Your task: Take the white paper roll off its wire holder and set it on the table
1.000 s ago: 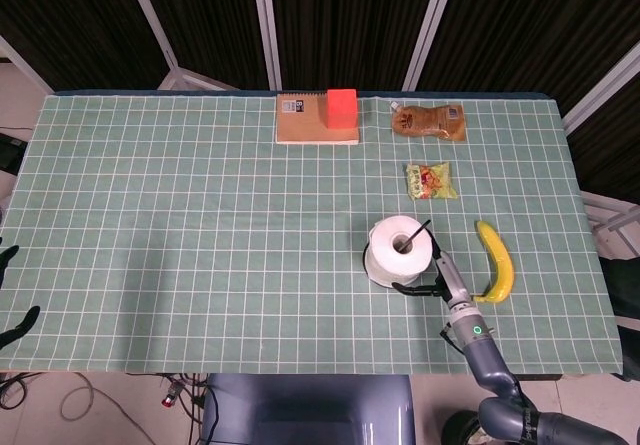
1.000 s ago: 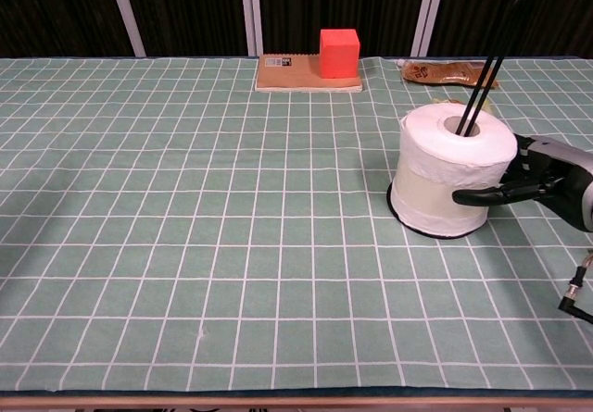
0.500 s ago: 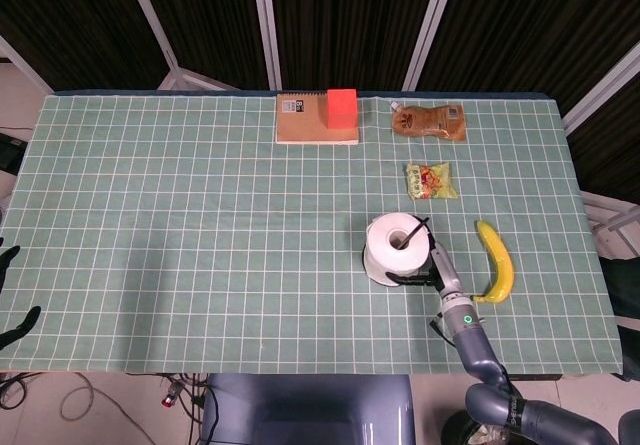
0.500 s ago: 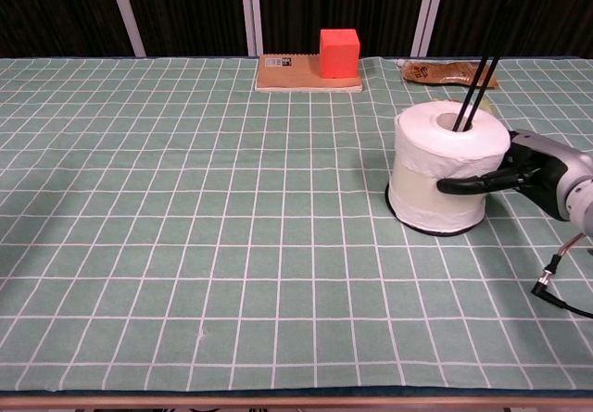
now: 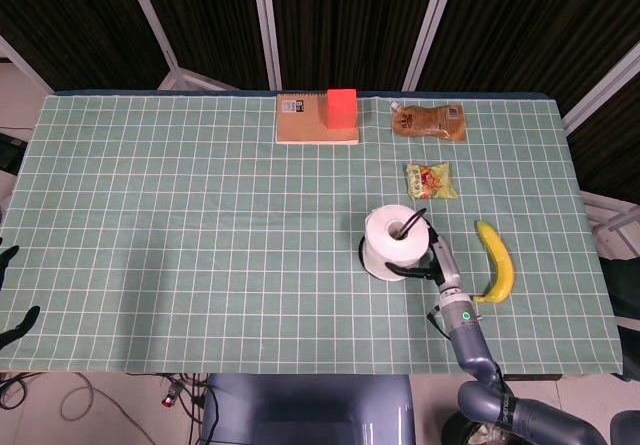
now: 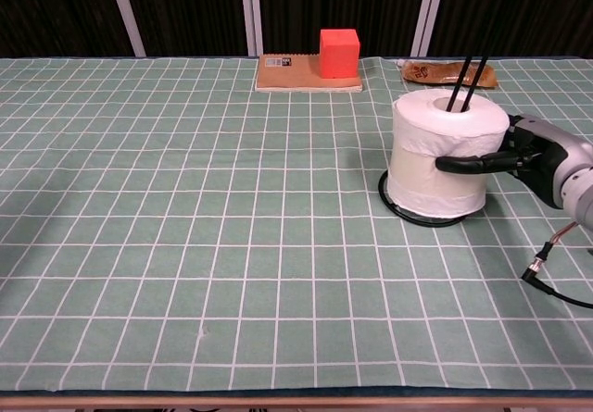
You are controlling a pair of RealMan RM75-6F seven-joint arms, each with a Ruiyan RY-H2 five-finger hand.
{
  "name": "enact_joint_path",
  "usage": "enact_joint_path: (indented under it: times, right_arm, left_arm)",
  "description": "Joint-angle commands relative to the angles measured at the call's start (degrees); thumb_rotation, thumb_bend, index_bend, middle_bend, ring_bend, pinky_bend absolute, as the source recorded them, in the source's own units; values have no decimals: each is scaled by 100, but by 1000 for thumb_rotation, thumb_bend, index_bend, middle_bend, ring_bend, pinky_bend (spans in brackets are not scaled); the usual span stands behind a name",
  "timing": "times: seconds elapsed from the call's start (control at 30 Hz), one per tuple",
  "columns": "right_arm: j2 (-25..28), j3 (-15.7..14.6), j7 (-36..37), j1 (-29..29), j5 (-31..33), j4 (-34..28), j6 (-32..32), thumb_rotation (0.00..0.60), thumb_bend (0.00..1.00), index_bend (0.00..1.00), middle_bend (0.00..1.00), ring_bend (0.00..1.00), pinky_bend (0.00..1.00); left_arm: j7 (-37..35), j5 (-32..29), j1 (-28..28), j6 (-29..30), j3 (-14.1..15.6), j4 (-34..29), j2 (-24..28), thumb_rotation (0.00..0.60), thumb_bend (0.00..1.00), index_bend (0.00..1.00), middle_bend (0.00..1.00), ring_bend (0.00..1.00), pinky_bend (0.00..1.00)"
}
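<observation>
Contact is made at the right side of the white paper roll (image 6: 448, 160), where the right hand (image 6: 523, 156) wraps dark fingers (image 6: 471, 163) across the near face at mid-height; the hand grips the roll, though how far the fingers reach round the far side cannot be seen. The roll stands near the right of the table (image 5: 200, 215), threaded on the wire holder (image 6: 474, 56), whose two black rods rise upright through the core. A side grip at this height suits the task, since the roll must travel straight up along the rods to clear them. The holder's ring base (image 6: 400, 210) shows as a dark arc beneath the roll's left edge, suggesting the roll is pushed or lifted slightly off centre; whether it has left the base cannot be determined. The rod tops show faintly just inside the top edge of the chest view. A banana (image 5: 496, 260) lies just right of the hand. The left hand (image 5: 12, 295) shows only as dark tips at the left frame edge, so its state cannot be judged.
</observation>
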Motion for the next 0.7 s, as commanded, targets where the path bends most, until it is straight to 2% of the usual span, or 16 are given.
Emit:
enact_joint_path:
  times: [0.03, 0.23, 0.4, 0.6, 0.7]
  right_arm:
    - [-36, 42, -69, -38, -12, -9, 130, 600, 106, 218, 245, 303, 102]
    - [60, 86, 142, -104, -180, -222, 260, 600, 105, 224, 245, 303, 112]
    - [435, 208, 230, -172, -515, -698, 567, 600, 106, 225, 245, 303, 113]
    - [1341, 490, -44, -256, -664, -1753, 735, 600, 106, 224, 244, 303, 113]
    - [2031, 789, -327, -326, -639, -2498, 843, 600, 105, 224, 244, 303, 114]
  left_arm:
    - [18, 3, -3, -4, 3, -6, -5, 600, 224, 117, 0, 0, 34]
    - [45, -8, -4, -13, 4, -16, -8, 600, 224, 117, 0, 0, 34]
    - [62, -34, -10, -31, -2, -16, -10, 600, 224, 117, 0, 0, 34]
    - [94, -58, -10, -36, -8, -29, -17, 600, 224, 117, 0, 0, 34]
    - [105, -26, -3, -17, 5, -47, -17, 600, 223, 117, 0, 0, 34]
